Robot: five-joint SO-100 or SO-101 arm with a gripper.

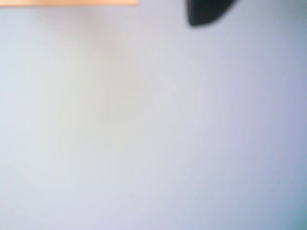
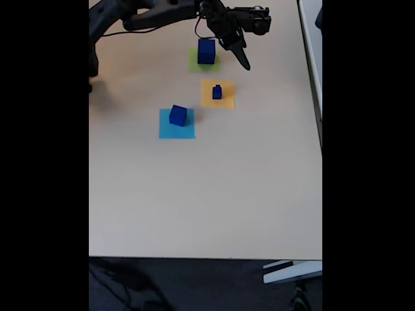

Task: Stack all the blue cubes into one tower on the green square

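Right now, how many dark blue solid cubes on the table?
3. Large dark blue cube on the lime paper square, small one on the orange square, medium one on the light blue square. None looks hidden.

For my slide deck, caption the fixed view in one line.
Large cube on green square, gripper beside it; two cubes wait.

In the fixed view there are 3 blue cubes: 1 large (image 2: 206, 50), 1 medium (image 2: 178, 115) and 1 small (image 2: 217, 92). There are 3 flat paper squares, 1 under each cube: 1 green square (image 2: 194, 63), 1 light blue square (image 2: 176, 129) and 1 orange-yellow square (image 2: 225, 100). There is 1 robot arm (image 2: 162, 16), ending in 1 gripper (image 2: 240, 57). All of it sits on 1 counter (image 2: 207, 188). The wrist view is blurred; 1 dark tip (image 1: 206, 12) and 1 orange strip (image 1: 67, 2) can be counted there.
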